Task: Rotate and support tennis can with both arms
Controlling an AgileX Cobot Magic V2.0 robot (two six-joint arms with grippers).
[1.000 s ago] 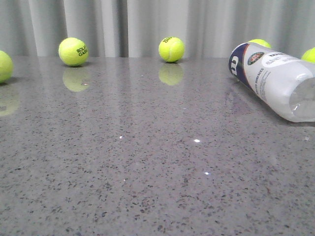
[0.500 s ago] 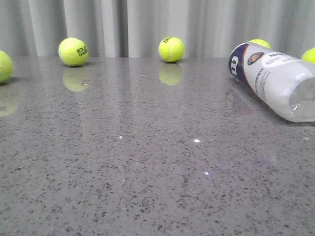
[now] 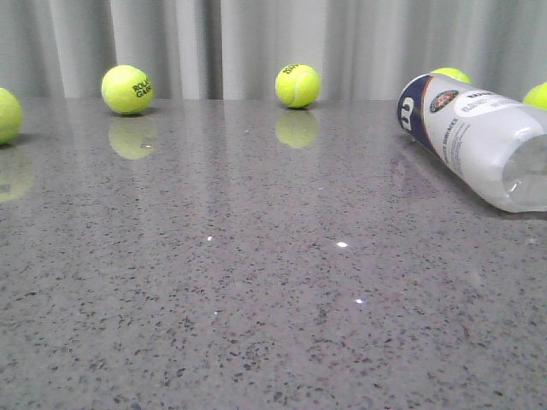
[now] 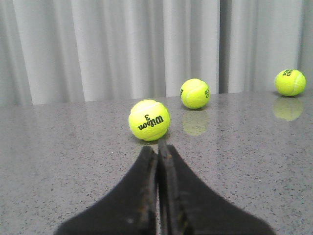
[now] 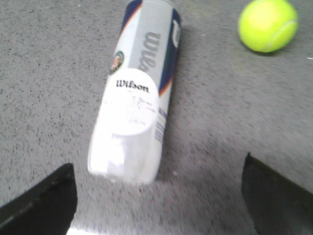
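Right pincer (image 5: 159,196): jaws spread wide, nothing between them; only the two dark fingertips show in the right wrist view. Left pincer (image 4: 157,152): jaws pressed together, holding nothing, tips pointing toward a tennis ball marked "Wilson 3" (image 4: 149,120) that sits just beyond them on the table (image 3: 256,325).

Location of the work item: the tennis can (image 3: 479,145) lies on its side at the right of the table, with its navy end toward the far left and its clear end toward the near right. In the right wrist view the tennis can (image 5: 139,93) lies ahead of my open jaws, apart from both fingertips. A tennis ball (image 5: 268,25) rests near the can's navy end, not touching it.

Step in hand, as I judge it: approach. No contact with the can is made, and neither arm appears in the front view.

Next move calls for:
1. Bring the right pincer onto the can body, jaws straddling the cylinder.
2. Open the left pincer and carry it rightward to the can for support.
3. Avoid nudging the can, since a cylinder lying on a smooth top will likely roll.

Pose: the right arm looks down on the can from above; the left arm is held low and level over the table.
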